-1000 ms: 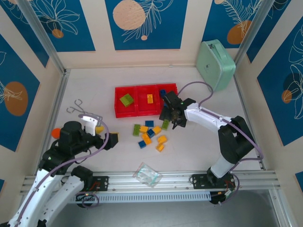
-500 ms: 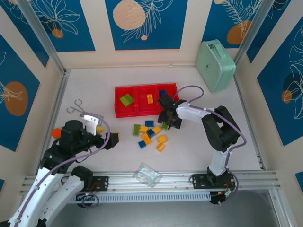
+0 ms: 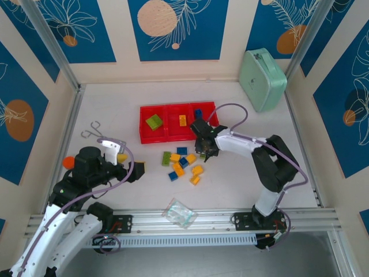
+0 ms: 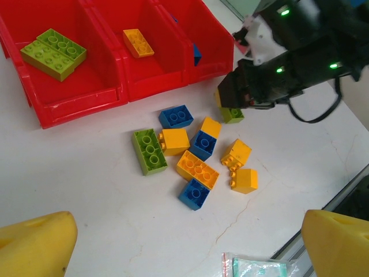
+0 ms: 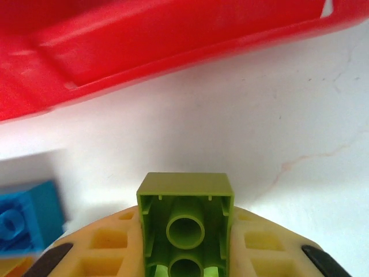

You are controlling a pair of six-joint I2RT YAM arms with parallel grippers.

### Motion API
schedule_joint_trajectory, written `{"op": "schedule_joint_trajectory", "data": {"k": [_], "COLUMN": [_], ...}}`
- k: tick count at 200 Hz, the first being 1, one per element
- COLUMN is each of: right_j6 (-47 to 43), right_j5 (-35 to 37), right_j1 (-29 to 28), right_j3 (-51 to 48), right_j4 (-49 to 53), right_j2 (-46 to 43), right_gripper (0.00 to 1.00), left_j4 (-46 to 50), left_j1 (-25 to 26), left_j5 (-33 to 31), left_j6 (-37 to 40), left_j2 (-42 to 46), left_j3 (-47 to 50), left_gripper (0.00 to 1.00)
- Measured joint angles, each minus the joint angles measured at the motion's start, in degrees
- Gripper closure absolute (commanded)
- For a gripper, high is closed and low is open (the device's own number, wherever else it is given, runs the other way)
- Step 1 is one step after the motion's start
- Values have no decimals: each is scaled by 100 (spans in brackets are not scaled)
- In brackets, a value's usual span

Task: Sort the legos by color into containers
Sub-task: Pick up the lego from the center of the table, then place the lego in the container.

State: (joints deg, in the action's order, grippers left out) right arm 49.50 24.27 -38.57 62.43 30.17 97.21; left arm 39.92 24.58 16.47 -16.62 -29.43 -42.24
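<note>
Clamping a lime green brick (image 5: 185, 193), my right gripper (image 3: 203, 151) is just beside the red bins (image 3: 153, 138). My left gripper (image 4: 187, 242) hangs open, empty.

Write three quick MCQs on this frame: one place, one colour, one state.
1. Which red bin holds the long lime green brick?
A. left bin
B. middle bin
C. right bin

2. What colour is the held brick in the right gripper?
A. blue
B. lime green
C. orange-yellow

3. What state is the left gripper in?
A. shut on a blue brick
B. shut on the clear bag
C. open, holding nothing

Key:
1 A: the left wrist view shows it lying in the leftmost bin.
2 B: the right wrist view shows a lime green underside clamped between the pads.
3 C: its yellow fingers stand wide apart with nothing gripped.
</note>
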Motion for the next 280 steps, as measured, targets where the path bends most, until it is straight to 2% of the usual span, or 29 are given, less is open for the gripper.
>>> {"op": "schedule_joint_trajectory", "data": {"k": [36,67,132,169,199,213,228,251,276,280], "right_j6": [-479,-1106,-2094,-2317,-2424,-2465,-2505,-2524,-2586,-2555], "right_j5": [-120,-621,-1788,-2129,-2227,-2236,-2225,-2146,-1987,-1932], "right_j1": [-188,-247,-317,-376,-415,-446,-481,-533,-573,-575], "right_j3": [90,555,2592,3491,3884,4009,4124,4367,4662,4728], "right_j4": [-433,-1071,-1777,-1762,-1613,-1526,-1384,-1156,-868,-802], "right_j2": [-1034,-1082,758,1884,2524,2730,2861,2992,3010,3010], "right_gripper": [84,85,85,85,80,74,61,34,19,15], "left_j4": [-2,-2,0,0,0,0,0,0,2,2], "left_j1": [0,0,0,0,0,0,0,0,0,0], "left_j5": [0,0,0,0,0,0,0,-2,-2,-2], "left_j6": [0,0,0,0,0,0,0,0,0,0], "left_j2": [-2,0,0,0,0,0,0,0,0,0], "left_j3": [0,0,0,0,0,0,0,0,0,0], "left_gripper": [1,1,1,1,1,1,1,1,0,1]}}
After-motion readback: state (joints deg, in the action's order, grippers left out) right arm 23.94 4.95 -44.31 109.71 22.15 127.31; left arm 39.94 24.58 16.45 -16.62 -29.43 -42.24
